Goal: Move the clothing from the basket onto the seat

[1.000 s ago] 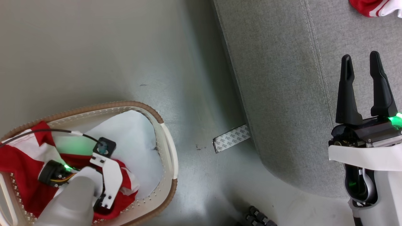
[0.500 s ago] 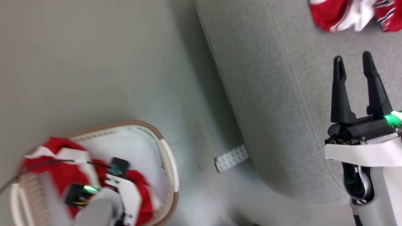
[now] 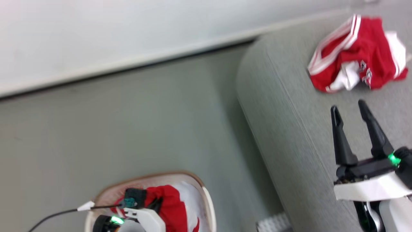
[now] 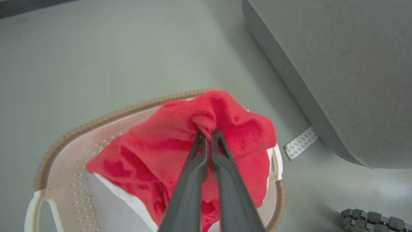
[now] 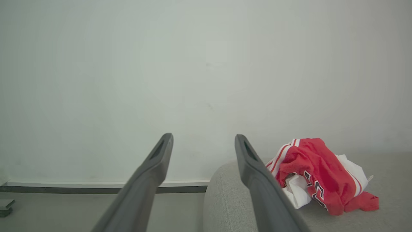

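One red and white garment (image 3: 355, 53) (image 5: 317, 175) lies crumpled on the light grey seat (image 3: 289, 135) (image 5: 225, 199) (image 4: 338, 64). A second red garment (image 4: 206, 129) (image 3: 170, 206) hangs lifted over the white basket (image 4: 64, 151) (image 3: 206, 199), bunched at its top between the tips of my left gripper (image 4: 207, 135), which is shut on it. The left wrist (image 3: 138, 219) shows at the bottom left of the head view. My right gripper (image 3: 349, 108) (image 5: 203, 141) is held open above the seat's near part, a little short of the first garment.
Grey floor (image 3: 128, 129) runs between basket and seat up to a pale wall (image 3: 128, 38) with a dark skirting line. A patterned paper strip (image 4: 301, 146) sticks out from under the seat's corner. A ribbed black part (image 4: 373, 219) sits at the lower right.
The left gripper has shut on the red garment in the basket and lifted it. The head camera has tilted up, bringing the wall and the seat's garment into view.
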Controlling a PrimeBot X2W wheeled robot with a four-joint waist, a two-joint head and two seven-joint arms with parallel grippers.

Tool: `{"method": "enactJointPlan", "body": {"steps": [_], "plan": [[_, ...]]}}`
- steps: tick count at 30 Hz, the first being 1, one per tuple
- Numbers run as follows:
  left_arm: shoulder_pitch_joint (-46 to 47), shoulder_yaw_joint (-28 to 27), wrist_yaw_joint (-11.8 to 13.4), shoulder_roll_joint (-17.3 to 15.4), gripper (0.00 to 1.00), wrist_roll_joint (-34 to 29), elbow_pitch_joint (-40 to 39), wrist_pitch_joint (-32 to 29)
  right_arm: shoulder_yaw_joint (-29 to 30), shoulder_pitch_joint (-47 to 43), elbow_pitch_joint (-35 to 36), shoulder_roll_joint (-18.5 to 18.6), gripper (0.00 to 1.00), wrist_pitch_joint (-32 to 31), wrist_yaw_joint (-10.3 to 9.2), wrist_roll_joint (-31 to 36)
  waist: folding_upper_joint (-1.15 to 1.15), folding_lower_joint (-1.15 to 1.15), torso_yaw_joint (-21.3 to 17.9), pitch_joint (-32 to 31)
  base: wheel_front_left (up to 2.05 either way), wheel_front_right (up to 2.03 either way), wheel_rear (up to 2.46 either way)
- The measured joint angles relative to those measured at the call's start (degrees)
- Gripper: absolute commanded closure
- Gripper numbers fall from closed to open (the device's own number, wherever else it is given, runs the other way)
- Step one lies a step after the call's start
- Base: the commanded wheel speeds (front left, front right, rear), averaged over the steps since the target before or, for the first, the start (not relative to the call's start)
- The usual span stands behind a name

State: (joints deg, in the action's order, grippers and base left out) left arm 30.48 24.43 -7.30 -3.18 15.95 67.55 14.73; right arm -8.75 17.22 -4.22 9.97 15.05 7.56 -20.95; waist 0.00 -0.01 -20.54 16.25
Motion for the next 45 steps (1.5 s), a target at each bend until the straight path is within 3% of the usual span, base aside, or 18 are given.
{"method": "enactJointPlan", "body": {"steps": [6,13,21,28,40,45], "plan": [[-2.5,3.8,-0.1,0.3,1.00,5.3,-11.7,0.3,-0.7,-3.4,-1.2,1.1,0.00,0.0,0.00,0.0,0.00,-0.01,4.2,-8.1,0.00,0.00,0.00],[-3.0,4.4,-0.1,-0.1,1.00,6.2,-24.9,0.4,-1.5,-6.0,-1.6,1.3,0.00,0.1,0.00,-0.3,0.00,-0.01,9.1,-14.7,0.00,0.00,0.00],[-1.3,4.4,0.0,-1.7,1.00,6.1,-37.3,0.2,-1.9,-7.9,-1.9,1.2,0.00,0.1,0.00,-0.3,0.00,0.00,12.8,-18.7,0.00,0.00,0.00],[1.6,3.8,1.6,-3.1,1.00,5.7,-46.0,-2.9,-3.0,-8.6,-1.9,0.8,0.00,0.1,0.00,-0.4,0.00,0.00,13.8,-20.4,0.00,0.00,0.00],[0.9,2.8,3.8,-5.0,1.00,6.3,-51.3,-5.7,-8.5,-8.1,-0.4,0.6,0.00,0.1,0.00,-1.4,0.00,0.01,13.6,-20.2,0.00,0.00,0.00],[0.9,3.5,3.9,-5.0,1.00,6.4,-51.4,-6.1,-16.4,-5.7,-0.6,0.5,0.00,0.1,0.00,-3.0,0.00,0.01,13.7,-20.4,0.00,0.00,0.00]]}}
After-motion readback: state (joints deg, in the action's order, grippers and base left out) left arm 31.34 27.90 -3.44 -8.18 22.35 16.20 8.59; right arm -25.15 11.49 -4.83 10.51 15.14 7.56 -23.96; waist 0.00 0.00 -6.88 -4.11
